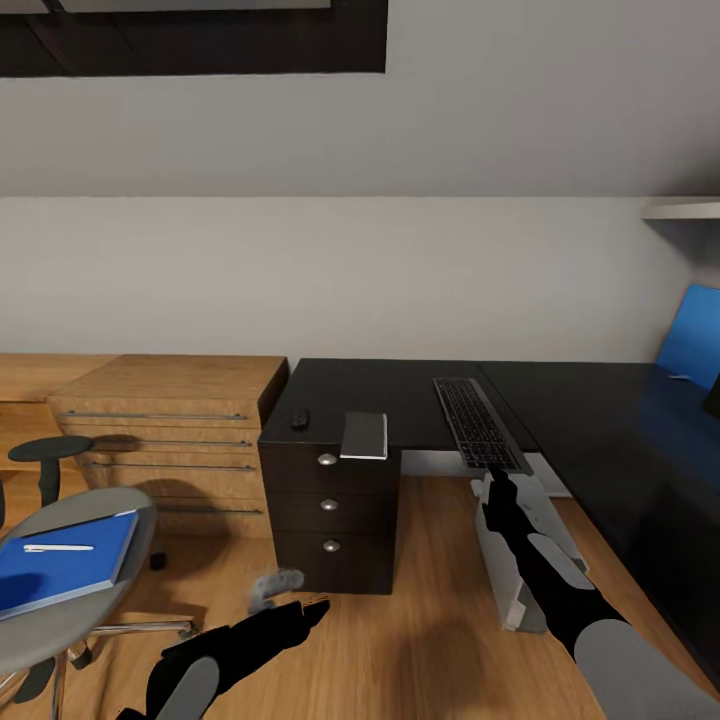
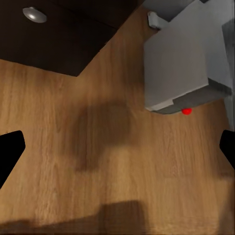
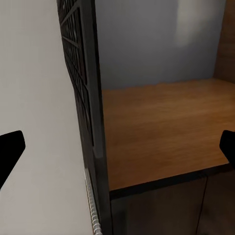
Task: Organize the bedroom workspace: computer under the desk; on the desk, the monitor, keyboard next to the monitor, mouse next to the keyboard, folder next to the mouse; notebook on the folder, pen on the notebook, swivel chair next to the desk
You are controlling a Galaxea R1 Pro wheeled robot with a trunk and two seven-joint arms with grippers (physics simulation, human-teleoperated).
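Black desk [image 1: 400,390] is carrying the keyboard [image 1: 478,423], its near end overhanging by the right hand [image 1: 493,484]; both hands are gaping wide.

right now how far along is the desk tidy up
Done: the keyboard, mouse and notebook lie on the desk.
In hand: the right gripper is open at the keyboard's near end.
Left: the folder lies on the swivel chair seat.

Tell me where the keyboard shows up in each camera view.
Head view: keyboard at centre-right, on the desk by its front edge.
Left wrist view: computer and floor instead.
Right wrist view: edge-on, dark keys.
Shared landmark: wood floor.
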